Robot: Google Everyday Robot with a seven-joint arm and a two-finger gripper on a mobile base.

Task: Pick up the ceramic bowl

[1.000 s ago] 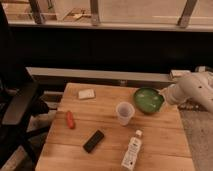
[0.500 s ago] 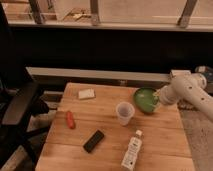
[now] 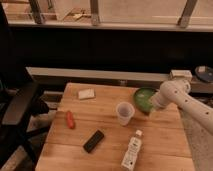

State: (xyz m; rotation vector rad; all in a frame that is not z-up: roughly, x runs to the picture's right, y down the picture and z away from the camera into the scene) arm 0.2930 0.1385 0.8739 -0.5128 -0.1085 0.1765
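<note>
The ceramic bowl (image 3: 142,98) is green and glossy and sits at the back right of the wooden table (image 3: 107,150). My white arm reaches in from the right. The gripper (image 3: 152,104) is at the bowl's right rim and hides that side of the bowl. I cannot make out whether it has hold of the bowl.
A translucent plastic cup (image 3: 124,112) stands just left of the bowl. A white bottle (image 3: 131,152), a black flat object (image 3: 93,141), a red object (image 3: 70,119) and a pale sponge (image 3: 86,93) lie on the table. A black chair (image 3: 20,106) stands at the left.
The arm has moved left and down from the table's right edge, and the gripper now covers the bowl's right side. The other objects have not moved.
</note>
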